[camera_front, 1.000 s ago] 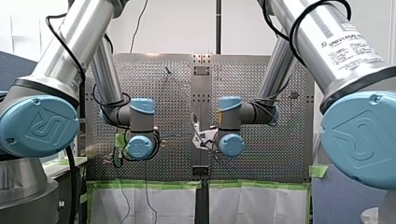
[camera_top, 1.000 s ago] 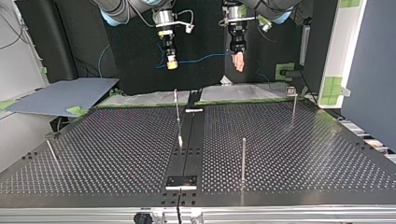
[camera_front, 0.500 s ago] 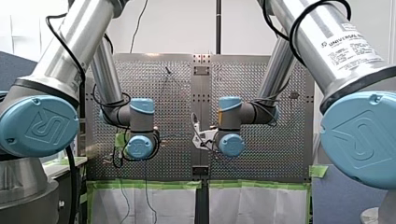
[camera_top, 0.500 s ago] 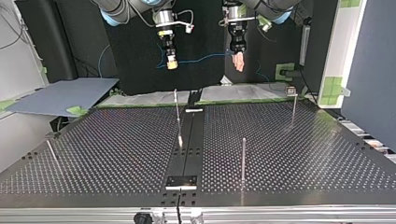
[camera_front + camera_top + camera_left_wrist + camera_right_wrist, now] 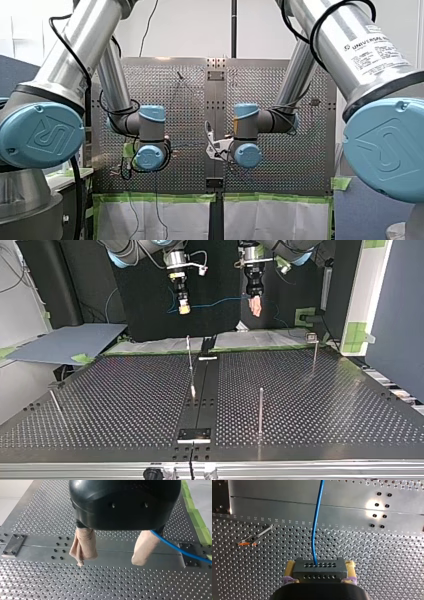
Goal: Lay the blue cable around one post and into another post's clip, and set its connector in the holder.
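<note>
In the right wrist view my right gripper (image 5: 320, 568) is shut on a dark grey connector (image 5: 320, 572), held between its yellow pads (image 5: 290, 567). The blue cable (image 5: 315, 530) leaves the connector and runs ahead over the perforated table. In the top view my right gripper (image 5: 184, 308) hangs high at the left and my left gripper (image 5: 256, 306) at the right, with the blue cable (image 5: 217, 303) stretched between them. In the left wrist view my left gripper (image 5: 110, 561) stands open. The cable (image 5: 180, 551) passes beside one beige pad (image 5: 143, 547), and nothing lies between the pads.
Thin metal posts stand on the table (image 5: 125, 400): one near the middle (image 5: 190, 360), one nearer the camera (image 5: 260, 410), one with a clip at the far right (image 5: 314, 350). A small plate (image 5: 195, 434) sits on the centre strip. Green tape (image 5: 155, 354) lines the far edge.
</note>
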